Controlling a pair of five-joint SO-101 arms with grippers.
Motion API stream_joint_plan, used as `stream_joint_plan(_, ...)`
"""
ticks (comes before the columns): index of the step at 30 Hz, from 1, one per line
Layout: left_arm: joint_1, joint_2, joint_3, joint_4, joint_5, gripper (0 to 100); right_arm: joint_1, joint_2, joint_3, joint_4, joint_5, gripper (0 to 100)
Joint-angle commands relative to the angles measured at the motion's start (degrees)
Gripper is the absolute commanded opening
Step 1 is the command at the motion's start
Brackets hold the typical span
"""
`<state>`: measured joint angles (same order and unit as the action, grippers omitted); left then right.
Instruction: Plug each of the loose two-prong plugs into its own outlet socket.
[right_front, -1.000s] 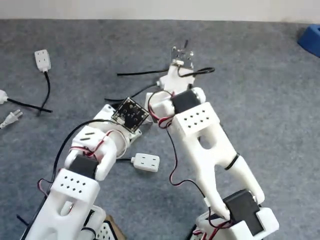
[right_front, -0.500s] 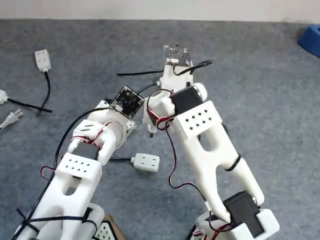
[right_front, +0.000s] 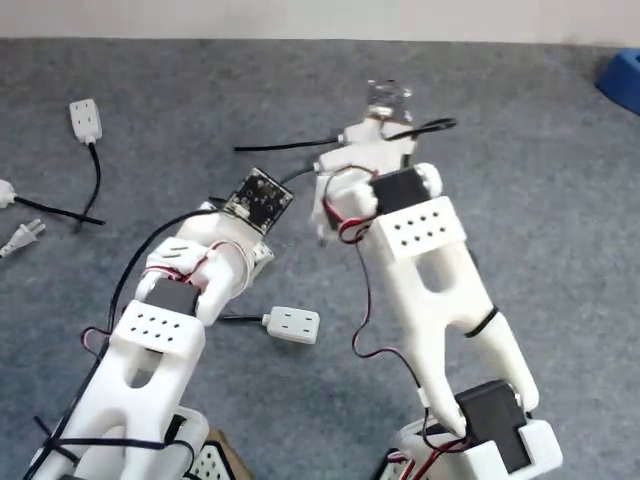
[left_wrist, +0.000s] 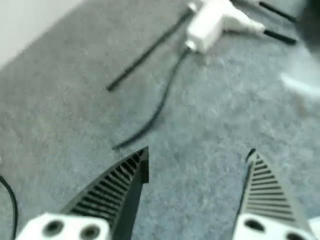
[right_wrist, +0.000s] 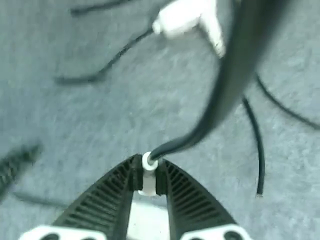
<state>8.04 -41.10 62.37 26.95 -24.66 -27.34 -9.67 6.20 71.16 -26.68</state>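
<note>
My right gripper (right_wrist: 148, 162) is shut on a small white plug (right_wrist: 148, 176), and the plug's black cord (right_wrist: 235, 75) rises from between the fingers. Another white plug (right_wrist: 186, 17) lies on the grey carpet beyond it. My left gripper (left_wrist: 199, 152) hangs open over bare carpet, with a white plug (left_wrist: 214, 20) and its black cords farther off. In the high view a white outlet socket (right_front: 293, 324) lies beside the left arm (right_front: 190, 280). A second socket (right_front: 85, 119) lies at the far left, and the right arm (right_front: 420, 240) stretches towards the back middle.
Two more white plugs (right_front: 6, 193) (right_front: 22, 238) lie at the left edge with a black cord (right_front: 95, 180) between them and the far socket. A loose black cord (right_front: 275, 146) runs across the carpet by the right arm. A blue object (right_front: 620, 80) sits at the back right corner.
The right arm has swung to the right with the plug held in its gripper. The left arm has moved slightly forward.
</note>
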Motion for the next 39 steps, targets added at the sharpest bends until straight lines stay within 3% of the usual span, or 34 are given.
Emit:
stream_joint_plan(1,0.84,-0.4,-3.65,0.62,2.55,30,1.19,-0.66,0.13,-2.33,-4.31,0.6)
stream_joint_plan(15,6.81,-0.4,-4.79,2.37,2.81,29,-4.26,-0.48,0.31,-4.88,-7.03,0.6)
stream_joint_plan(31,2.24,0.22,-4.7,0.35,2.73,29,-7.16,-1.01,-0.22,4.44,-3.96,0.5)
stream_joint_plan(39,1.36,0.22,-4.7,0.35,2.64,29,-6.81,-0.66,0.04,7.43,1.76,0.5)
